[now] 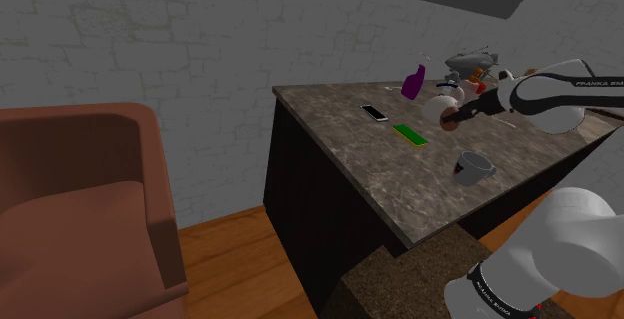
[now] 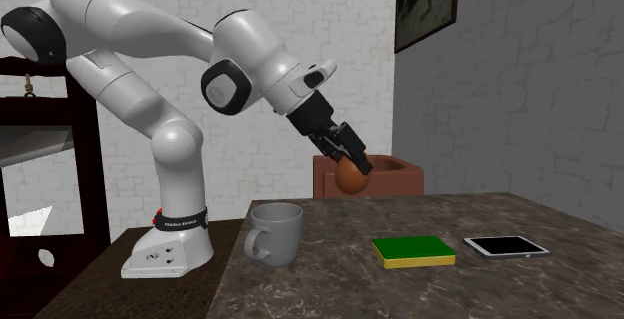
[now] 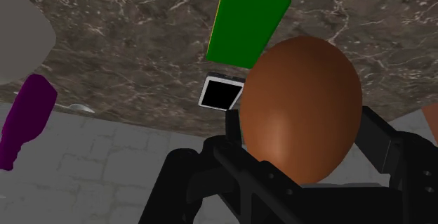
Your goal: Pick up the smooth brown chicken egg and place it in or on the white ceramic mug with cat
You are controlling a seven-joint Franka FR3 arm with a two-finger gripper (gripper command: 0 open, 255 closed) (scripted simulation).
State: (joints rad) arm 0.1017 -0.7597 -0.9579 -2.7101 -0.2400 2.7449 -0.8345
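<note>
Above the marbled tabletop (image 2: 520,292), your gripper (image 2: 352,170) is clamped on the brown egg (image 2: 347,178), held in mid-air, apart from the white mug (image 2: 276,233) standing upright near the green sponge (image 2: 413,251), a phone (image 2: 505,246) just beside that

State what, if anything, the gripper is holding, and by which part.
The gripper holds the brown egg, clasped by its opposite sides between the two black fingers.
</note>
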